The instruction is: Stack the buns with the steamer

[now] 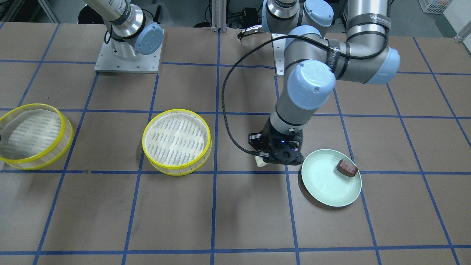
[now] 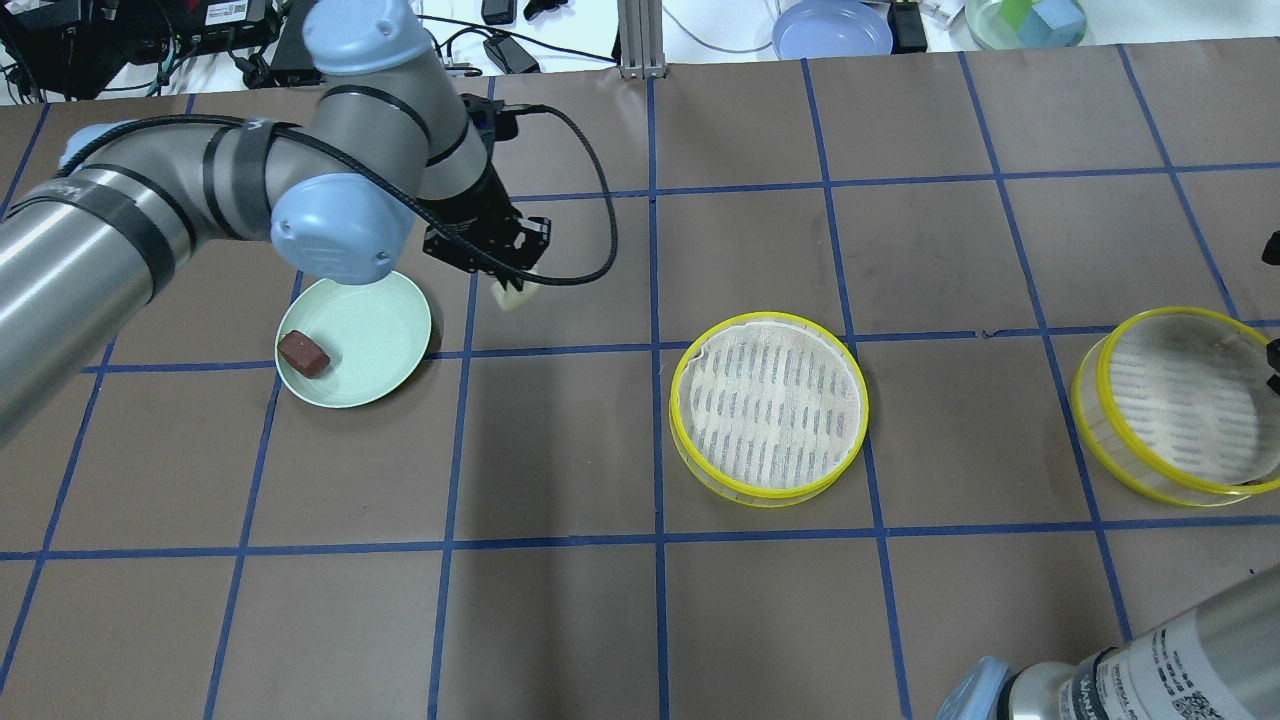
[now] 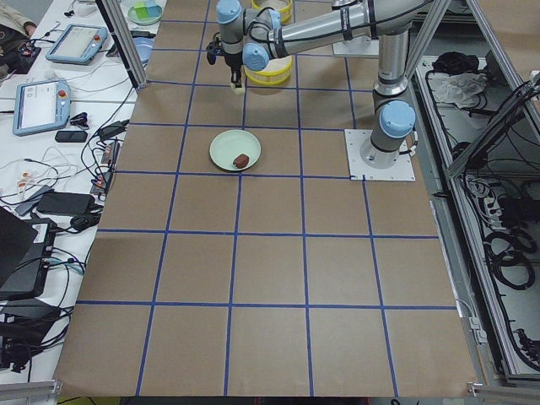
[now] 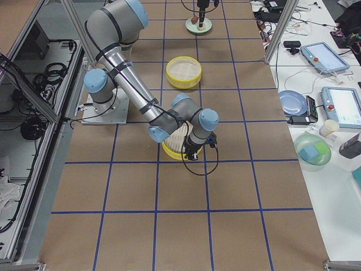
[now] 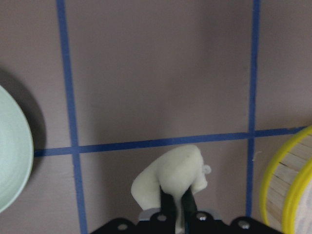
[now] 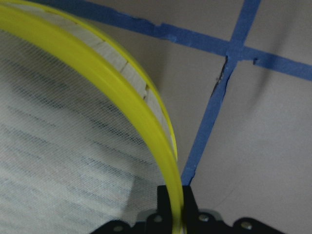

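My left gripper [image 2: 510, 285] is shut on the pale cream bun [image 2: 515, 295] and holds it above the table between the green plate [image 2: 385, 335] and the middle steamer tray [image 2: 768, 407]. The left wrist view shows the bun [image 5: 170, 178] pinched between the fingers. The dark reddish-brown bun [image 2: 303, 353] lies on the plate's edge. My right gripper [image 6: 170, 207] is closing on the yellow rim of the second steamer tray [image 2: 1180, 400] at the far right, which looks slightly tilted. Both trays are empty.
The right arm's base plate [image 1: 128, 55] is bolted at the back of the table. A blue plate [image 2: 830, 28] and a bowl with coloured blocks [image 2: 1025, 20] lie beyond the table's far edge. Blue tape lines grid the brown tabletop.
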You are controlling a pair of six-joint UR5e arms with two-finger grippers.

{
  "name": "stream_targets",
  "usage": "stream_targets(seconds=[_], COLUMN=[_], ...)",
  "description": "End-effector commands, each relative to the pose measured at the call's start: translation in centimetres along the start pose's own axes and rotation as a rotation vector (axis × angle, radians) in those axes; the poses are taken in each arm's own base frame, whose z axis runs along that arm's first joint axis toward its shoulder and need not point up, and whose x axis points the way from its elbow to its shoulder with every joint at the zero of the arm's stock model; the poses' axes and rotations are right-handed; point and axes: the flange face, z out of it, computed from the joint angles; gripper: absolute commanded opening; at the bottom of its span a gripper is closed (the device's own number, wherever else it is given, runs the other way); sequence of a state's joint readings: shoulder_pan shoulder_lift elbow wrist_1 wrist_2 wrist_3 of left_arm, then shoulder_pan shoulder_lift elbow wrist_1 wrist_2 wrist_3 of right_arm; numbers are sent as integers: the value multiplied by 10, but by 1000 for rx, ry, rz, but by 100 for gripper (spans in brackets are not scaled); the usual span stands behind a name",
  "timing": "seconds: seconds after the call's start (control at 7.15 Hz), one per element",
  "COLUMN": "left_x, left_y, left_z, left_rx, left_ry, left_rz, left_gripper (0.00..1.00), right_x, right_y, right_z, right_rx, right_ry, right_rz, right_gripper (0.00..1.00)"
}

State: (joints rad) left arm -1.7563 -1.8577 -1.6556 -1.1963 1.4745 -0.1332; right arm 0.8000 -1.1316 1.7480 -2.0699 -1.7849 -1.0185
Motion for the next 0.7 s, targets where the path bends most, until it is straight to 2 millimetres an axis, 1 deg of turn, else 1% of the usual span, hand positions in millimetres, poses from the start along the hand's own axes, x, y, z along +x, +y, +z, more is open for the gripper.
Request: stream_targets(seconds=[0.0, 0.14, 0.28, 0.42, 0.56], left_x=[99, 134, 140, 145, 151], left_y=[48, 65, 68, 69, 70], left_z=[12, 25, 38, 50, 66], left_rx=[-24, -68, -80, -109, -170], left_ry=[11, 73, 81, 88, 138], left_rz=[19, -31, -75, -91, -129], left_gripper=[0, 0, 0, 0, 0], right_x=[2, -7, -19, -40, -88], right_y=[10, 21, 28, 24, 0], right_z=[-50, -96, -133, -167, -190], right_rx=[47, 81, 135, 167, 145], right_ry=[68, 107, 66, 40, 32], right_rz=[22, 27, 28, 12, 17], right_gripper=[3, 2, 2, 2, 2])
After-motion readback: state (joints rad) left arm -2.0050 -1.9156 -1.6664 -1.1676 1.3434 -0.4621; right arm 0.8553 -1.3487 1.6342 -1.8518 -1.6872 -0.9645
